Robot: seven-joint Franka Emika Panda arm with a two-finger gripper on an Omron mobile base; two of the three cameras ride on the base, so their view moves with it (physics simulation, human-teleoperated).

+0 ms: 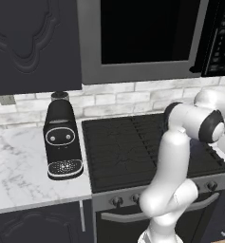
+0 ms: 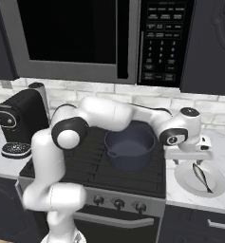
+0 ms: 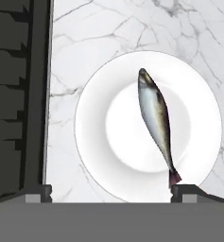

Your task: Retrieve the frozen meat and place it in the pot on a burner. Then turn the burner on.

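- My pincer (image 3: 111, 191) hangs above the white plate (image 3: 99, 94), looking straight down on it; the two dark tips (image 3: 38, 193) show far apart at the bottom of the hand view, so the jaws stand wide open with nothing between them.
- The fish (image 3: 156, 118) lies on the plate, silver-grey with a darker back, head toward the top of the hand view and reddish tail just beside my one tip. Whether that tip touches the tail I cannot tell from this angle.
- In the right base view my hand (image 2: 190, 151) sits just above the plate (image 2: 185, 182), which rests on the marble counter (image 2: 218, 142) right of the cooktop; the fish (image 2: 201, 176) lies slantwise across it.
- The pot (image 2: 130, 149), dark blue-grey and round, stands on the burner (image 2: 92, 163) grating at the right side of the black cooktop, near the plate but apart from it. My forearm crosses over its far rim.
- Silver-grey knobs (image 2: 118, 204) line the front of the stove below the grating.
- The coffee machine (image 1: 61, 140) stands on the marble left of the cooktop (image 1: 123, 147), well apart from the pot.
- A microwave (image 2: 85, 38) hangs above the stove, its keypad on the right.
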